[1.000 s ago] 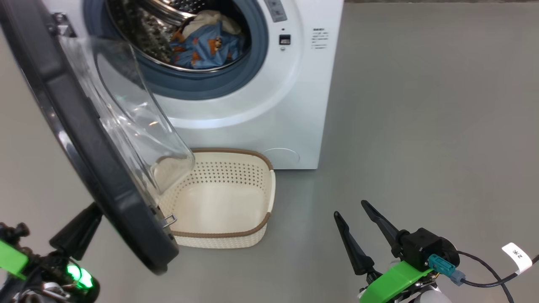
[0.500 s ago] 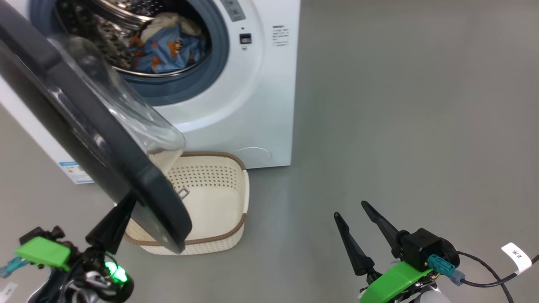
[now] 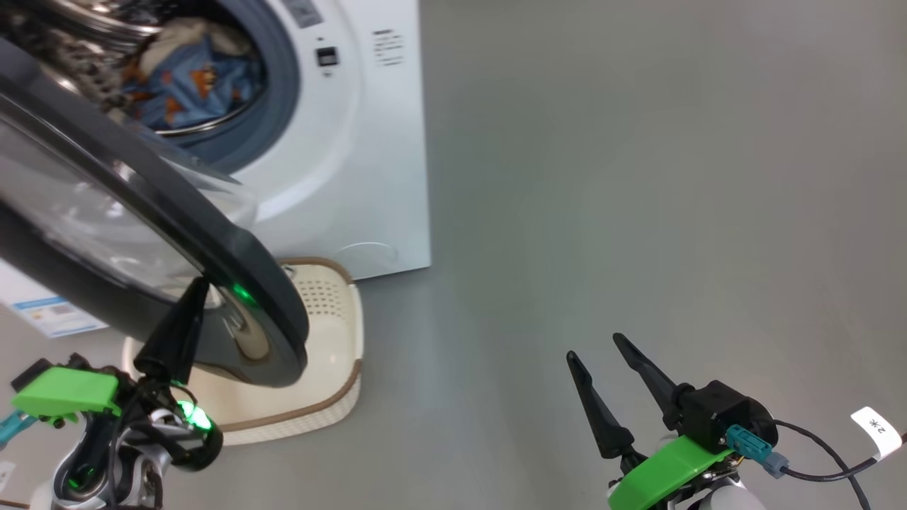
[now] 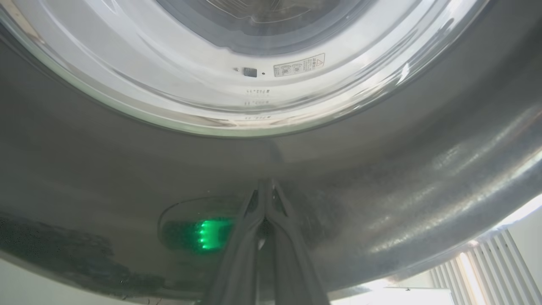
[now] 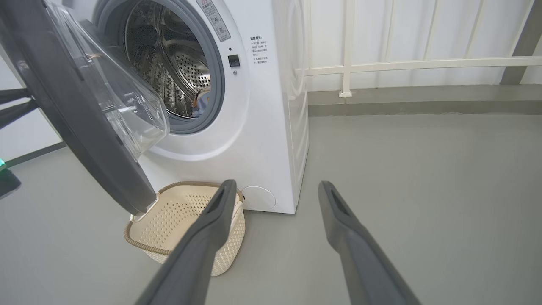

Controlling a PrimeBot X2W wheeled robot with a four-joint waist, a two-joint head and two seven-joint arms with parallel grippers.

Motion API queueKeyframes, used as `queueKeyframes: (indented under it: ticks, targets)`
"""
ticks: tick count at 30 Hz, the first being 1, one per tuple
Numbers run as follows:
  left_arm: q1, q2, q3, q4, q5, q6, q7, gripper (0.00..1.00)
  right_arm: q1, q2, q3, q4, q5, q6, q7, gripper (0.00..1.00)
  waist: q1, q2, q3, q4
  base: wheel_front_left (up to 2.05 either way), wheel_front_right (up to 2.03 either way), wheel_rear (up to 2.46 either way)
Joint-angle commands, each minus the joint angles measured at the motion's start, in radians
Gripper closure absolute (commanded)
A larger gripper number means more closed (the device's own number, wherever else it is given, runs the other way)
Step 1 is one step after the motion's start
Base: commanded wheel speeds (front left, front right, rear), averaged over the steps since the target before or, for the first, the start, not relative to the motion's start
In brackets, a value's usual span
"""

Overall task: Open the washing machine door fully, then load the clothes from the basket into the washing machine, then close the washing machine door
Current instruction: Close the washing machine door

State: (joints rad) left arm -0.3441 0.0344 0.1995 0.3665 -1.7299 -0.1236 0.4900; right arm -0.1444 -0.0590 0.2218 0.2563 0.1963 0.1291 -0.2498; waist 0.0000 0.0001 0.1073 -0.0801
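Looks like the closing step, judging by the clothes (image 3: 184, 78) lying inside the drum of the washing machine (image 3: 368, 177) and by the bare basket (image 3: 333, 340) on the floor just in front of it. Pressing on the washing machine door (image 3: 269, 304) with the left gripper (image 3: 197, 292), fingers shut together and clamped on nothing, tips against the glossy outer face, low down near the free edge. Checked in left wrist view: fingertips (image 4: 256, 203) meeting the dark rim below the glass window. Found half-swung, hinged at the machine's left side, plane running diagonally from upper left to lower right in head view, free edge above the basket. Lies straight ahead of the left claw, between it and the machine front, so probably calls for a push along the fingers, toward the opening and around the hinge. Much nearer to the left arm. Holding the right gripper (image 3: 594, 346) spread wide and empty at lower right above bare floor, well apart from door and basket. Not latched yet: wide gap to the gasket in right wrist view. Possible risk: slipping off the glossy curved face, given tip contact only and no grip.
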Motion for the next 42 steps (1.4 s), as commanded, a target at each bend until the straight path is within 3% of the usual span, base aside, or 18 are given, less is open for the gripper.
queueKeyframes:
  ticks: [1,15,23,31,42]
  targets:
    - [-0.045,0.016,0.013,-0.034,0.005,-0.007,-0.010,1.00,-0.032,0.009,0.021,-0.027,0.014,0.002,-0.012,0.00,0.0000,-0.0001,0.011,-0.040,0.00,0.00,0.00]
    - [-0.117,0.016,-0.007,0.005,0.005,-0.007,-0.229,1.00,-0.026,0.009,0.007,-0.028,0.025,0.002,-0.012,0.00,0.0000,-0.0001,0.016,-0.132,0.00,0.00,0.00]
    - [-0.145,0.016,-0.044,0.020,-0.010,-0.007,-0.280,1.00,-0.008,0.009,-0.016,-0.021,0.026,0.002,-0.012,0.00,0.0000,-0.0001,0.008,-0.151,0.00,0.00,0.00]
    - [-0.115,0.016,-0.040,0.012,-0.005,-0.007,-0.262,1.00,0.011,0.009,-0.036,-0.023,0.023,0.002,-0.012,0.00,0.0000,-0.0001,-0.007,-0.133,0.00,0.00,0.00]
    - [0.015,0.016,-0.069,-0.102,0.087,-0.007,-0.253,1.00,0.046,0.009,-0.067,-0.055,0.012,0.002,-0.012,0.00,0.0000,-0.0001,-0.070,-0.037,0.00,0.00,0.00]
